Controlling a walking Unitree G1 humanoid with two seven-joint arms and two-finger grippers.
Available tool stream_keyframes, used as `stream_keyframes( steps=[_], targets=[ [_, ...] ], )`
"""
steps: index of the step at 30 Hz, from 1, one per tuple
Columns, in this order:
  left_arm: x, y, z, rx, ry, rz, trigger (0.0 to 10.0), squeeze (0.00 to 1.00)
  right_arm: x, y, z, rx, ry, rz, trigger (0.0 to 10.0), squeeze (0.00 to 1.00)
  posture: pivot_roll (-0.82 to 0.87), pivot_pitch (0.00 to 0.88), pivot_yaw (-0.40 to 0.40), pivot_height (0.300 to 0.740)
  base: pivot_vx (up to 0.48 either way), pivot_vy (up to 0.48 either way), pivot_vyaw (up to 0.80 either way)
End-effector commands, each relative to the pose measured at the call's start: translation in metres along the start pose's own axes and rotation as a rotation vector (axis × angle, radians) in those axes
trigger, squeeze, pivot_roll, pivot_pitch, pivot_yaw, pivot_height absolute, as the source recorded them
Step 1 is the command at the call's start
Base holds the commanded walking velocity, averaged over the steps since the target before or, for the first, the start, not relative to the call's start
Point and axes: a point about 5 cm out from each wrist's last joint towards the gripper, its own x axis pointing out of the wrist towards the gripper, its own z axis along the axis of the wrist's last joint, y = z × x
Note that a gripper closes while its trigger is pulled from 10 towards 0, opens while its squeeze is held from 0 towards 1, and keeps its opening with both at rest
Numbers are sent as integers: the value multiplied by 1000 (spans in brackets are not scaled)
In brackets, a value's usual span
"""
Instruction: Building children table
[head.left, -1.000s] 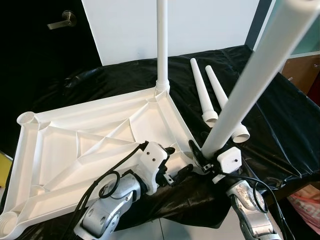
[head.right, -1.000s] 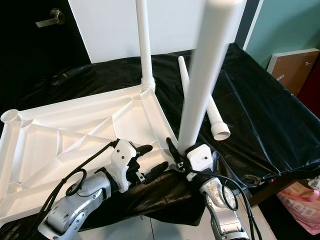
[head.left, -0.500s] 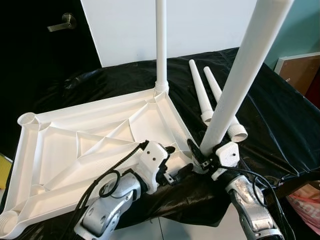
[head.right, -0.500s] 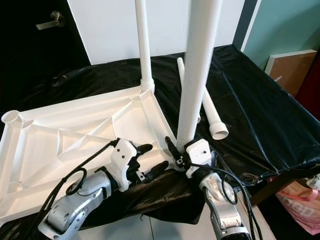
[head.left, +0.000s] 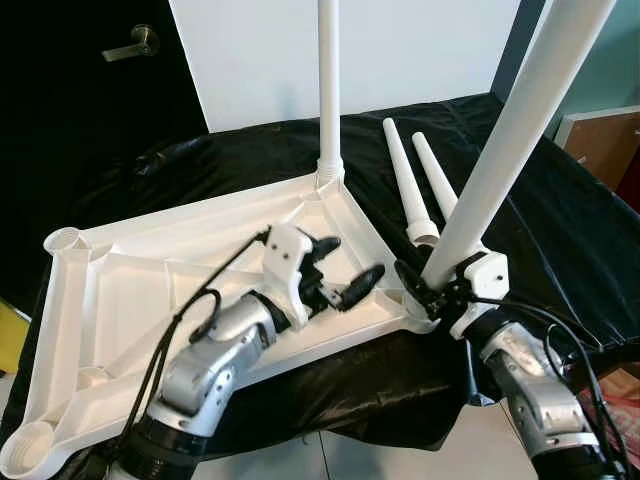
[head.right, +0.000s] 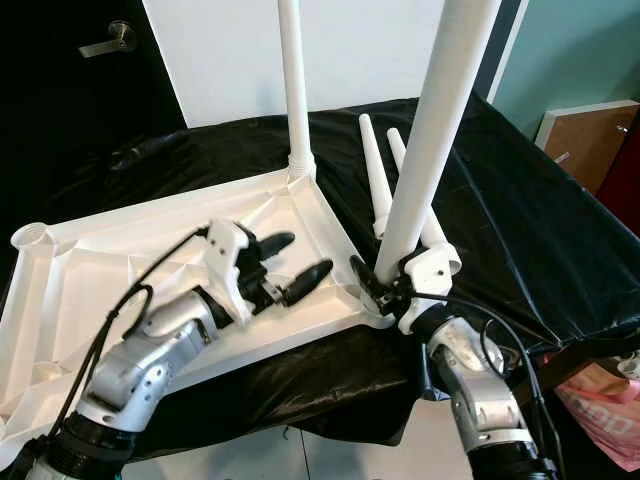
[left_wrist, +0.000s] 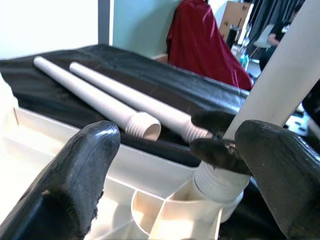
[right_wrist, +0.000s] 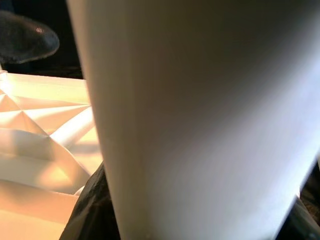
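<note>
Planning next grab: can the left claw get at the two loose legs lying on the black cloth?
Probably not directly: the left claw hovers open over the tabletop, and the held leg with the right claw stands before the loose legs.

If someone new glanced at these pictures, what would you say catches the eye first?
Most striking is the tall white leg that the right pincer grips at its base, set into the near corner socket of the upturned white tabletop. A second leg stands upright in the far corner. The left pincer hovers open over the tabletop, and two spare legs lie on the black cloth.
</note>
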Motion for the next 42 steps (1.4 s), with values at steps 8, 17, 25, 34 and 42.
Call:
stream_keyframes(
  steps=[8, 17, 25, 34, 42],
  targets=[
    [22, -10, 31, 7, -102, -261, 10000, 0, 10, -21, 9, 44, 61, 112, 10000, 0, -166, 28, 13, 740, 0, 0, 0],
    [59, -30, 57, 61, -167, -463, 10000, 0, 30, -31, 23, 36, 98, 264, 10000, 0, -150, 9, -8, 740, 0, 0, 0],
    [72, -38, 66, 96, -177, -544, 10000, 0, 37, -31, 27, 38, 114, 318, 10000, 0, -152, 0, -13, 740, 0, 0, 0],
    [81, -47, 71, 132, -168, -642, 10000, 0, 41, -33, 29, 21, 147, 386, 10000, 0, -165, 0, -6, 740, 0, 0, 0],
    [91, -57, 71, 158, -142, -755, 10000, 0, 42, -35, 31, -25, 199, 492, 10000, 0, -183, 0, 18, 740, 0, 0, 0]
  ],
)
